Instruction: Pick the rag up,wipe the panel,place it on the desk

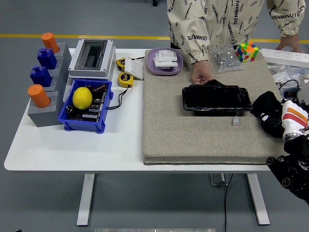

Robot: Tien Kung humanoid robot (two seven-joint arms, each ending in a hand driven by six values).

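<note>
A glossy black panel lies on the grey felt mat, right of centre. A person's hand rests at the panel's far left corner. My right hand hovers over the mat's right edge, just right of the panel, shut on a bunched black rag with a small white tag. The dark fingers are hard to tell from the cloth. Its white wrist with orange stripes points to the lower right. A small white clip lies on the mat below the panel.
A purple dish, a bag of small parts and a colour cube sit along the mat's far edge. On the left are a blue bin with a lemon, a grey box and stacked blocks.
</note>
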